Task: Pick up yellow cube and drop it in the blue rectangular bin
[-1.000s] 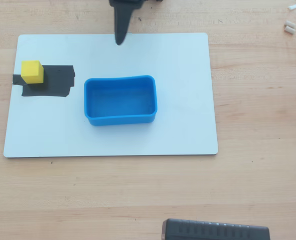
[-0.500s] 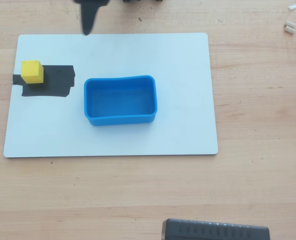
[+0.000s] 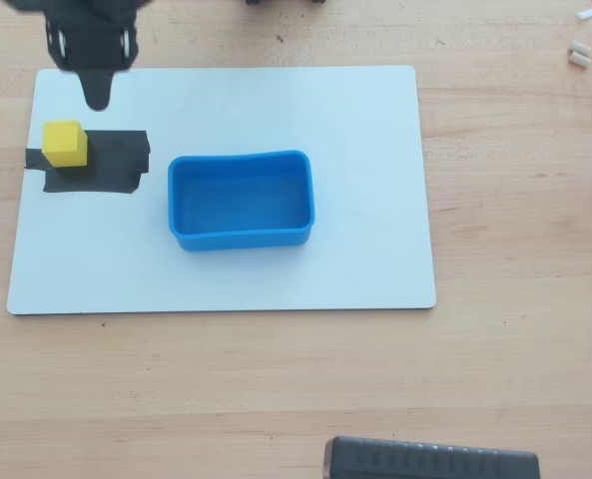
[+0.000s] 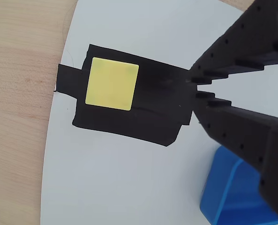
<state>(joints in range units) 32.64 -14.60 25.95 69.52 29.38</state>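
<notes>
overhead view, small matte bright-yellow cube on black tape patch near the white board's left edge, faces square to it, shallow bright-blue rectangular plastic bin mid-board, long axis left-right, black two-finger gripper empty, fingertips nearly together beside the cube

a light wooden table carries a white board, small white bits at one corner, and a black device.
</notes>
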